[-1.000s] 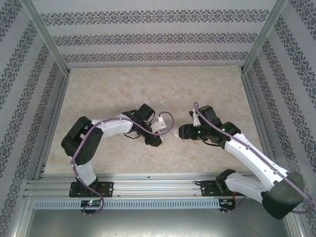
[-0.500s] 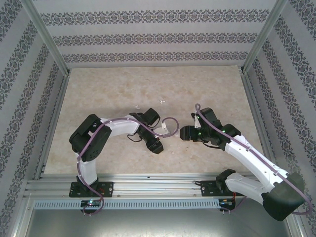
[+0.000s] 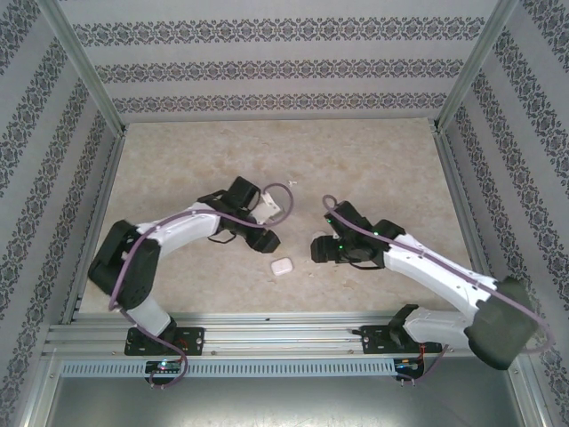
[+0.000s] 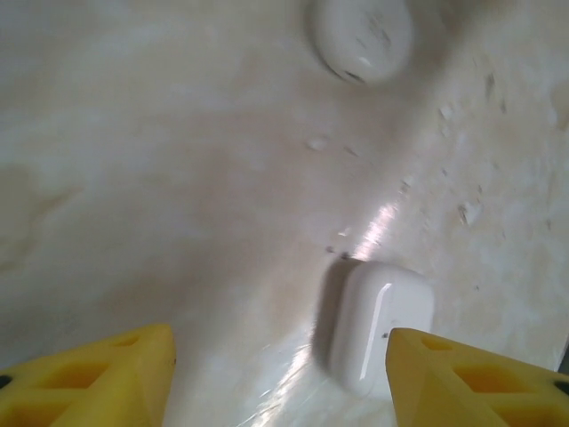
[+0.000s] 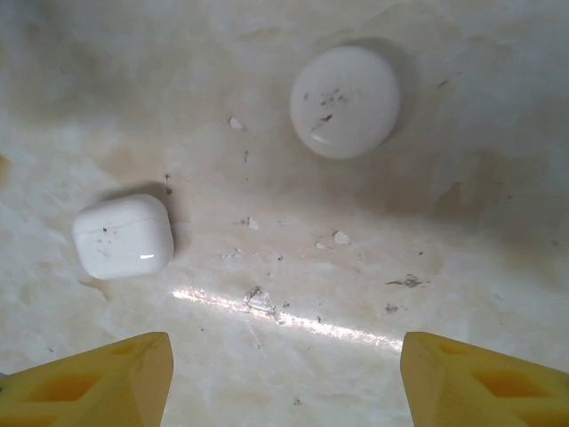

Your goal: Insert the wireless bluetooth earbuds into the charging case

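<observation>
The charging case (image 3: pixel 282 266) lies shut on the marbled table between the two arms, its lid seam visible in the right wrist view (image 5: pixel 123 236). My left gripper (image 3: pixel 267 240) hovers just behind it, open. In the left wrist view the case (image 4: pixel 378 325) rests on the table close to the right yellow finger (image 4: pixel 480 378) of my left gripper (image 4: pixel 278 342), apart from it. My right gripper (image 3: pixel 316 249) is to the case's right, open (image 5: pixel 284 351), over bare table. The earbuds are out of view.
A flat round white disc (image 5: pixel 345 100) lies on the table ahead of the right gripper, and it sits beyond the case in the left wrist view (image 4: pixel 360 36). Small flecks of debris (image 5: pixel 258 301) dot the surface. Patterned walls and metal posts (image 3: pixel 84 67) enclose the table.
The left gripper opened and let go of the case, which now lies on the table. The left arm drew back to the left. The right gripper moved left and nearer.
</observation>
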Available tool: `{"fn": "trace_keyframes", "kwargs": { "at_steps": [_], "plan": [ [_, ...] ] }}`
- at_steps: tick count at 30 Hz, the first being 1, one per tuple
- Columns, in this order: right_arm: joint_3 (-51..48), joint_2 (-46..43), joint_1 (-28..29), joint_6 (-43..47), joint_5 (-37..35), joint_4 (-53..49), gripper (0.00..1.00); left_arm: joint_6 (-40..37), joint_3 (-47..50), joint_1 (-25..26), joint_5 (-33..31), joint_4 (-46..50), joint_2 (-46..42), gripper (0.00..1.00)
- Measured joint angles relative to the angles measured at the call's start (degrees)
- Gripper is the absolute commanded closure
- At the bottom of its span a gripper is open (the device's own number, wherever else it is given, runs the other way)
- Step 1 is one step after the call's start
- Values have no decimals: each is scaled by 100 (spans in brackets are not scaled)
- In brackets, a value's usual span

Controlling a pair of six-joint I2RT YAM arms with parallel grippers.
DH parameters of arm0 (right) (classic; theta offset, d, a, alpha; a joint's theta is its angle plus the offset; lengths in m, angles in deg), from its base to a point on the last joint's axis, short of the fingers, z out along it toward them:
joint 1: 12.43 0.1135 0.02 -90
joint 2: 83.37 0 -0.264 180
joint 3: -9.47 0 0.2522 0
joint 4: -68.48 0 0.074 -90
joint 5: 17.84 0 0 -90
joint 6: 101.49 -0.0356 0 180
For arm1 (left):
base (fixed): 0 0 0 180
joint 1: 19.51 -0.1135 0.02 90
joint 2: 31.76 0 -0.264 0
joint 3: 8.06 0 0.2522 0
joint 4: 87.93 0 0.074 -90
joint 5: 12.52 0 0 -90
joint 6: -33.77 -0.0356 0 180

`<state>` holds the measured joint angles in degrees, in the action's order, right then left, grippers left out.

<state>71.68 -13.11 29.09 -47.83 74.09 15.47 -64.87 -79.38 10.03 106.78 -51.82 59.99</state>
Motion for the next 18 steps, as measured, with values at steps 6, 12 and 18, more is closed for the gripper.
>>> {"fn": "trace_keyframes", "kwargs": {
  "at_steps": [6, 12, 18],
  "plan": [
    [1202, 1563, 691, -61, -199, -216, 28, 975, 1001, -651, -608, -356, -1456, 34],
    [2448, 3095, 1128, -85, -280, -560, 26, 1790, 1808, -931, -1091, -323, -2802, 30],
    [2826, 3663, 1270, -105, -297, -813, 23, 2302, 2227, -1067, -1163, -282, -3523, 30]
  ]
}}
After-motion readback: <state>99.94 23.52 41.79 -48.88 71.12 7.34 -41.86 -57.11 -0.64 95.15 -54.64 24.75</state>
